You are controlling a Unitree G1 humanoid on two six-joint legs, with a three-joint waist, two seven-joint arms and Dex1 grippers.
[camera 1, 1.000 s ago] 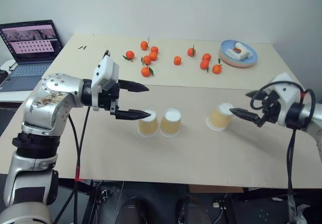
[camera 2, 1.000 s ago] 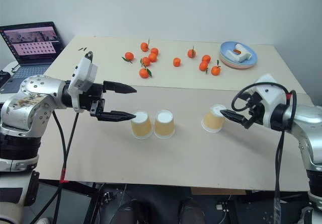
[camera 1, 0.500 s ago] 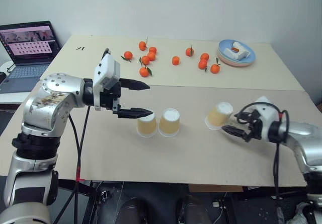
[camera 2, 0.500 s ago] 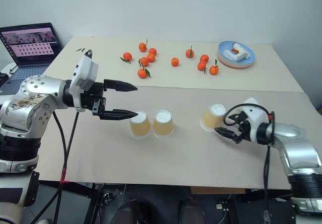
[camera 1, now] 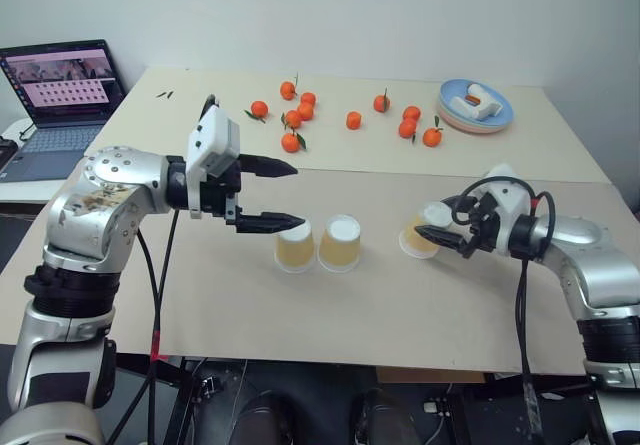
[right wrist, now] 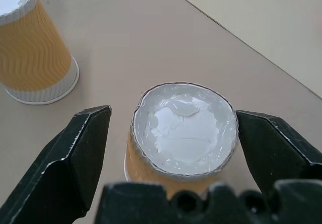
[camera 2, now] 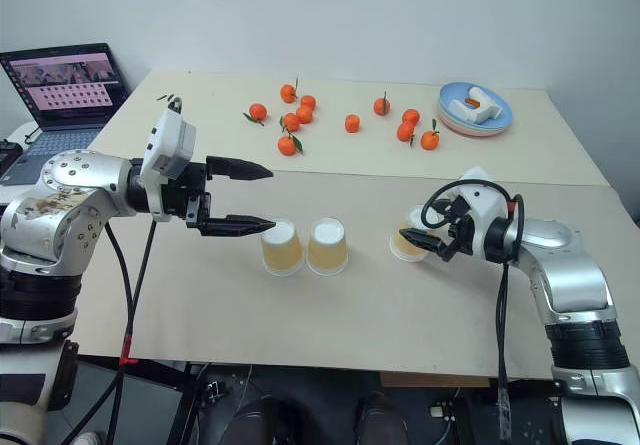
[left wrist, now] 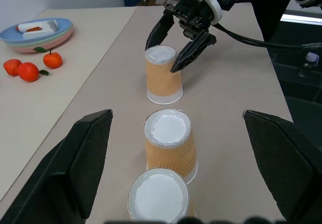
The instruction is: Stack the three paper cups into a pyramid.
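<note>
Yellow-tan paper is what I am working with: three cups, all upside down on the beige counter (camera 1: 330, 315), white bases up. Two of them, the left base cup (camera 1: 294, 246) and the right base cup (camera 1: 339, 243), stand side by side and just touching, which by my judgement makes the bottom row of the pyramid ready. The third cup (right wrist: 178, 138) stands apart on my right, upright, and my right tool (camera 1: 437, 237) has its black fingers spread on either side of the cup's top end; in the right wrist view there is a gap between the left finger and the cup wall, so nothing is pinched yet. My left tool (camera 1: 280, 195) hangs spread wide and empty above the counter, its lower finger tip just beside the left base cup, ready to steady the row if needed. So the task is perhaps half done: what is left is to close on the third cup, lift it, carry it over, and set it across the seam of the two bases. The tangerines (camera 1: 293, 118) and the blue plate (camera 1: 476, 106) lie well apart at the back.
</note>
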